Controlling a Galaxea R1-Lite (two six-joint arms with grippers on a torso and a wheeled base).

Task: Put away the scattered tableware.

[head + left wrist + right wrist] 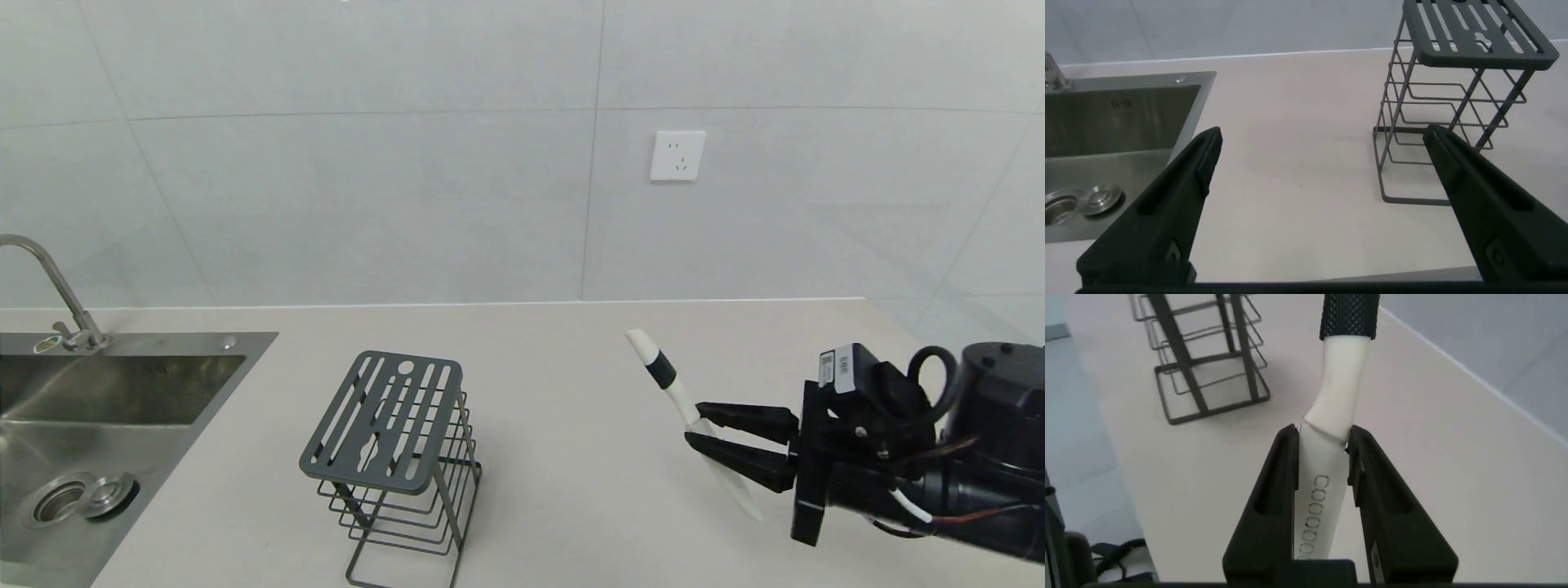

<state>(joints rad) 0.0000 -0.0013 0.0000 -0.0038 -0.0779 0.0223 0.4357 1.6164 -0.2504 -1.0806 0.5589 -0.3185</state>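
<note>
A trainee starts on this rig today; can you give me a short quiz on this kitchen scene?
1. True or false: the right tool is shut on the knife.
2. The slotted rack stands: A on the floor, B on the counter, C on a shelf.
3. Fill in: the left tool is ____ (open or shut).
Key: 1 true; 2 B; 3 open.

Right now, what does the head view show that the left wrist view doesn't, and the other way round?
Head view, not left wrist view: the right gripper shut on the white knife, and a wall socket. Left wrist view, not head view: the left gripper, fingers open over the counter. Both share the counter, the grey wire rack and the steel sink.
</note>
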